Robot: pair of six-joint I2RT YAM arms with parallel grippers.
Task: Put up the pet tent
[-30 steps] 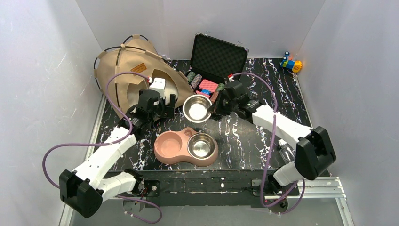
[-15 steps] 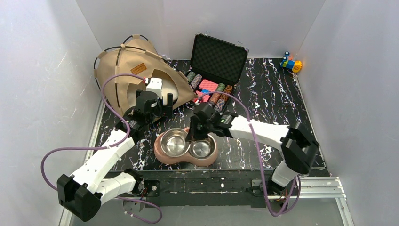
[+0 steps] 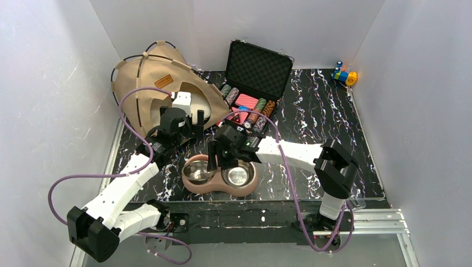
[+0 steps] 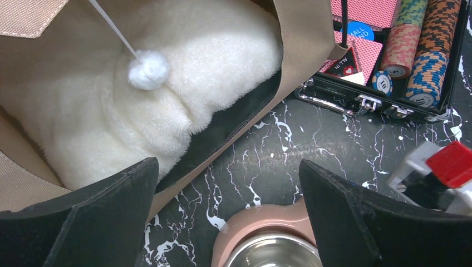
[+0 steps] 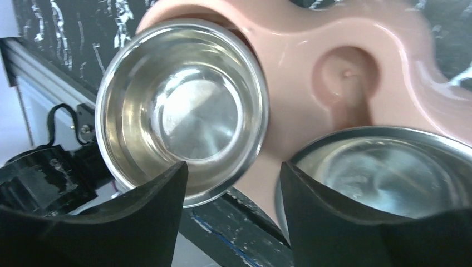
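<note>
Leaning against the left wall at the far left corner of the worktop, the pet tent lies tilted. Its brown label patch faces up and thin black poles arc along its outer edge. The entrance faces the arms, and in the left wrist view a fluffy white cushion fills the inside of the tent, with a small white pompom hanging on a string in front of it.

The left tool hovers just in front of that entrance, its jaws spread wide and grasping nothing. From its own camera, the left tool frames bare marbled worktop between the tent's edge and the pink feeder.

The right tool hangs over the pink feeder near the front edge, where two steel bowls sit side by side. In the right wrist view the right tool is released, its fingers apart. One steel bowl sits above the gap between them, neither finger visibly pressing on it, and a second bowl is seated beside it.

An open black case with stacked poker chips stands just right of the tent. A small colourful toy sits in the far right corner.
</note>
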